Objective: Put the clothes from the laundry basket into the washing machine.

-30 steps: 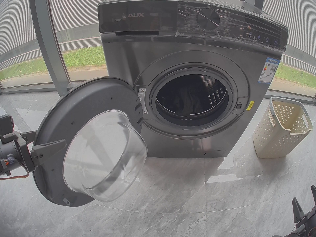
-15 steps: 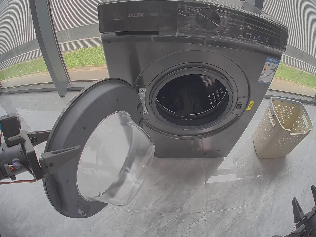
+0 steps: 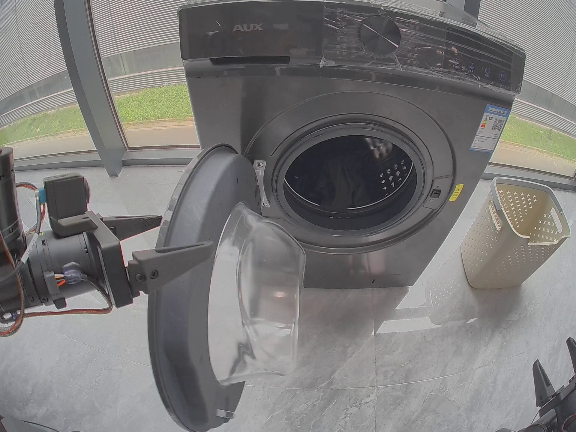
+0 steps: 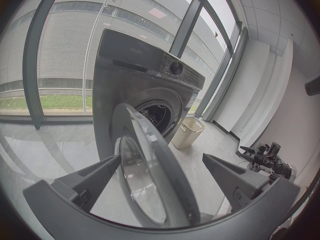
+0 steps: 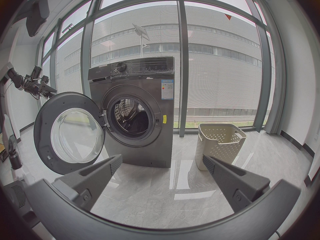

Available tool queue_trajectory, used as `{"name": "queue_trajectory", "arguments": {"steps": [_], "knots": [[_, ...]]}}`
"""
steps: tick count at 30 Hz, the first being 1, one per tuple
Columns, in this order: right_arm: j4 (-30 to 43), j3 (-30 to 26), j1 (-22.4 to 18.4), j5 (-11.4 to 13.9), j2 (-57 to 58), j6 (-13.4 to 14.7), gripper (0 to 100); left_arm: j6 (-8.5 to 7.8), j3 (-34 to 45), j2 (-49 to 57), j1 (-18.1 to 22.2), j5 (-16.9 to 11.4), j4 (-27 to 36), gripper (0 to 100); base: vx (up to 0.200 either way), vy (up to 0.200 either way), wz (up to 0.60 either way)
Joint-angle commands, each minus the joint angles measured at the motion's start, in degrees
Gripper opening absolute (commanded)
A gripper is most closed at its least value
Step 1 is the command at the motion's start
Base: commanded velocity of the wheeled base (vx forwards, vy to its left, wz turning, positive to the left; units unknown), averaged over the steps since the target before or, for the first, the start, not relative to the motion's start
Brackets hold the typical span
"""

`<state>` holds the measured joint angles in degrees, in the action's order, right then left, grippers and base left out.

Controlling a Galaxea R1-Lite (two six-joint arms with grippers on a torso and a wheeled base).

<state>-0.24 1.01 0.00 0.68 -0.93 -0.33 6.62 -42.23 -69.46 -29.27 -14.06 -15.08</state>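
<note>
Currently the door (image 3: 180,337) stands half-swung, edge-on in the head view, with the left gripper (image 3: 186,231) spread and straddling its rim — the right wrist view gives its inner face. Dark clothes (image 3: 342,184) lie in the washing machine (image 3: 240,103) drum; the laundry basket (image 3: 516,247) stands upright beside it, and the right gripper (image 5: 162,157) is spread wide.

Pale grey, marble-veined floor tiles (image 3: 372,361) spread below and ahead of the right gripper (image 5: 161,159), glossy enough to mirror the daylight. Farther ahead of it stood floor-to-ceiling windows (image 5: 220,50) in dark grey frames (image 5: 181,50). Through the glass showed a grey ribbed building (image 3: 138,31), a strip of grass (image 3: 150,103) and a lamp post (image 4: 87,60). Off beyond that gripper, a white wall (image 5: 300,84) with a dark skirting board (image 5: 293,140) met the window line.
</note>
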Motion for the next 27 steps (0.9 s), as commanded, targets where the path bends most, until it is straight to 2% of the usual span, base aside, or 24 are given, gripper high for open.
{"name": "queue_trajectory", "arguments": {"steps": [1, 8, 11, 15, 20, 22, 24, 25, 27], "knots": [[0.0, -1.0, 0.1, 0.0, 0.6, 0.0, 100, 0.24, 1.0, -0.6, 0.0, 0.1, 0.1, 100, 0.0, 0.0, 0.0], [0.0, -1.0, 0.0, 0.0, 0.6, 0.0, 100, 0.06, 4.3, 2.4, 1.1, 1.1, -0.2, 100, 0.0, 0.0, 0.0], [0.0, -1.0, 0.1, 0.1, 0.6, 0.0, 100, 0.41, 5.2, 7.1, 3.2, 0.2, 0.0, 100, 0.0, 0.0, 0.0], [0.0, -1.0, 0.0, 0.2, 0.6, 0.0, 100, 1.47, 6.8, 11.2, 3.4, -2.3, 0.5, 100, 0.0, 0.0, 0.0], [0.0, -1.0, 0.0, 0.2, 0.6, 0.0, 100, 1.55, 8.7, 12.3, 4.2, -2.6, 0.4, 100, 0.0, 0.0, 0.0], [0.0, -1.0, 0.0, 0.2, 0.6, 0.0, 100, 0.94, 10.1, 11.0, 6.8, -2.2, 0.1, 100, 0.0, 0.0, 0.0], [0.0, -1.0, 0.0, 0.2, 0.6, 0.0, 100, 0.94, 10.1, 11.0, 6.8, -2.2, 0.1, 100, 0.0, 0.0, 0.0], [0.0, -1.0, 0.1, 0.2, 0.6, 0.0, 100, -0.99, 10.8, 7.1, 10.0, -1.9, -0.3, 100, 0.0, 0.0, 0.0], [0.0, -1.0, 0.1, 0.2, 0.6, 0.0, 100, -2.84, 10.4, 4.1, 10.6, -1.7, -1.4, 100, 0.0, 0.0, 0.0]]}}
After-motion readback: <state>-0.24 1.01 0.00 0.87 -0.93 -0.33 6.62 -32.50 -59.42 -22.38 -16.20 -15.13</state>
